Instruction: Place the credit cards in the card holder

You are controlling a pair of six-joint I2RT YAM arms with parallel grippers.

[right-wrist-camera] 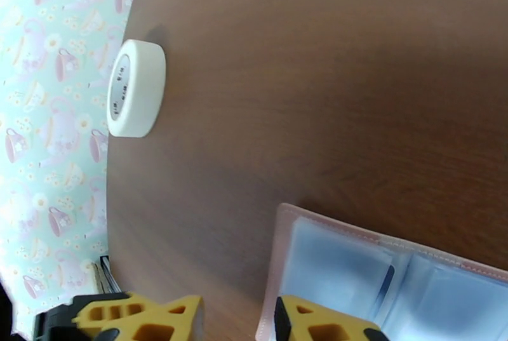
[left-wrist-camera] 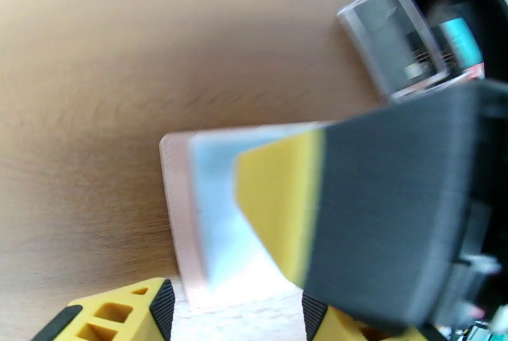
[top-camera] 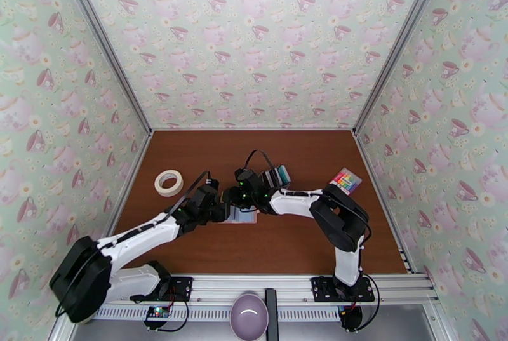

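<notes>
Looking down from above: left pincer [top-camera: 223, 209] and right pincer [top-camera: 246, 201] meet tip to tip mid-table. The card holder [top-camera: 244, 216] lies flat directly under both tips. The credit cards [top-camera: 278, 177] stand upright in a row just behind the right pincer. A tape roll [top-camera: 168, 182] sits well off beyond the left pincer.

Left wrist, blurred: left pincer [left-wrist-camera: 232, 320] has its jaws about half parted, with nothing gripped. The card holder [left-wrist-camera: 190, 221] lies open, pale blue side up, its near end just ahead of the fingertips. A yellow-and-black finger [left-wrist-camera: 279, 209] of the right pincer reaches across it; cannot tell if they touch.

Right wrist: right pincer [right-wrist-camera: 238, 320] has its jaws narrowly parted, bare table [right-wrist-camera: 330, 82] in the gap. One finger [right-wrist-camera: 317, 323] overlaps the card holder's [right-wrist-camera: 355, 266] pink edge. The tape roll [right-wrist-camera: 133, 88] is well ahead.
</notes>
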